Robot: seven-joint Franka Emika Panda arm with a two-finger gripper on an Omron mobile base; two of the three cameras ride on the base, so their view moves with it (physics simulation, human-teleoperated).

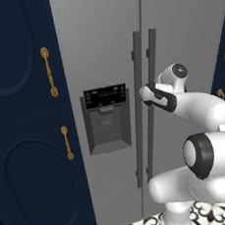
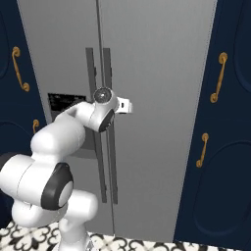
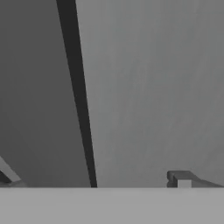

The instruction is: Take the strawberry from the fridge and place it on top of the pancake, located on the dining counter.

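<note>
In the left base view the fridge [image 1: 108, 60] stands with both doors closed, so nothing inside it can be seen. Its black display panel [image 1: 105, 96] sits above the recessed dispenser [image 1: 108, 127] on the left door; small marks show on the panel, but they are too small to read. Navy cabinets [image 1: 21, 120] with gold handles [image 1: 48, 71] stand on both sides. The arm rises from the lower right, bends at the elbow and reaches up to the two long vertical bar handles [image 1: 150, 100] at the middle seam. The pincer [image 1: 144, 92] is at these handles, and I cannot tell whether its jaws are apart or together.

In the right base view the arm comes from the lower left, and the white hand [image 2: 125, 105] points sideways, just beside the right door handle [image 2: 109, 122], at about mid height of the fridge.

In the hand view a grey door surface [image 3: 148, 87] is very close, crossed by one dark line [image 3: 78, 96] running top to bottom.
</note>
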